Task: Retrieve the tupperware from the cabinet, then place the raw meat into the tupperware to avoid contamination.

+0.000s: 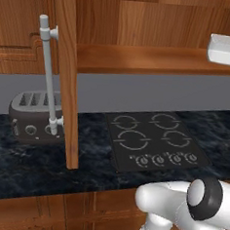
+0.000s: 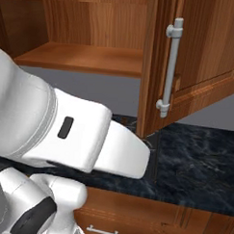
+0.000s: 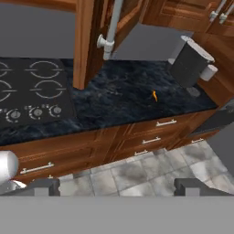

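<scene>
The cabinet (image 1: pixel 141 60) stands open, its door (image 1: pixel 66 74) swung out edge-on with the long grey bar handle (image 1: pixel 48 75) facing the toaster (image 1: pixel 33 118), so the opening step looks finished and fetching the tub is the step in hand. The tupperware (image 1: pixel 225 49) sits on the cabinet shelf at about two o'clock in the left base view, at the shelf's front edge, above and beyond the cooktop (image 1: pixel 154 139). In the hand view the gripper (image 3: pixel 117 185) is spread wide with nothing between its tips, hanging well back from the counter (image 3: pixel 128 98) over the floor. The raw meat (image 3: pixel 154 95) lies on the dark counter at about one o'clock there, near a dark grey appliance (image 3: pixel 189 64). Next, I judge, the arm must rise to shelf height and close on the tub's rim.
</scene>
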